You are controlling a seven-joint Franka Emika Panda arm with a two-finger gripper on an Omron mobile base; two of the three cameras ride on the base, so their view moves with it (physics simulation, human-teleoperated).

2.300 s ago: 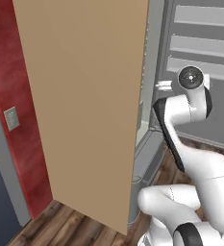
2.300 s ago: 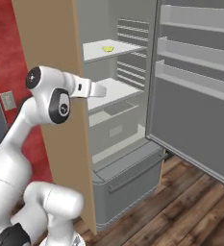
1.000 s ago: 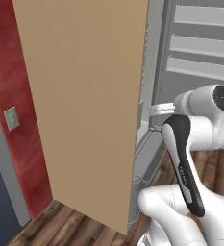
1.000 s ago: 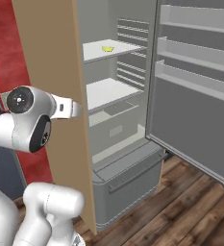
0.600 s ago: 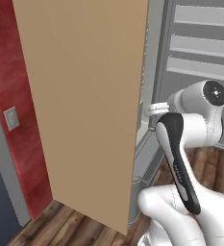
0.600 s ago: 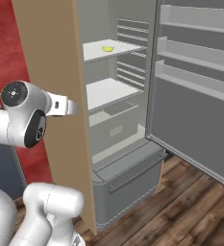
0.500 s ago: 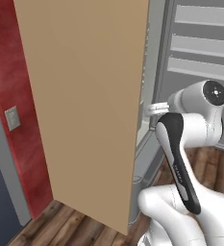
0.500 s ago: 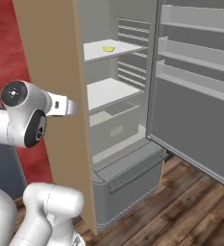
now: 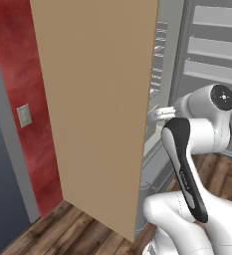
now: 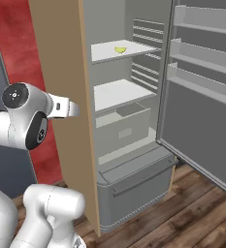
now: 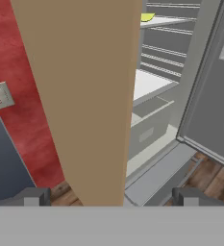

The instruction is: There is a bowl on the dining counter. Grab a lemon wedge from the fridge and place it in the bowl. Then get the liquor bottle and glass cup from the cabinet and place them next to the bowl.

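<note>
The tall grey fridge (image 10: pixel 134 160) stands open, its door (image 10: pixel 201 97) swung to the right. The tiny yellow-green lemon wedge (image 10: pixel 120 49) lies on the upper white shelf (image 10: pixel 115 51) inside, far from the tool; in the hand view it (image 11: pixel 147 17) shows at the top. Below are a second white shelf (image 10: pixel 121 93) and a grey drawer (image 10: pixel 121 128). The tool (image 11: pixel 111 196) is wide open and holds nothing; its two dark fingertips (image 11: pixel 32 196) stand well apart, in front of the tan wood side panel (image 11: pixel 84 96) left of the fridge. A red wall (image 9: pixel 23 99) with a pale switch plate (image 9: pixel 24 115) is further left.
</note>
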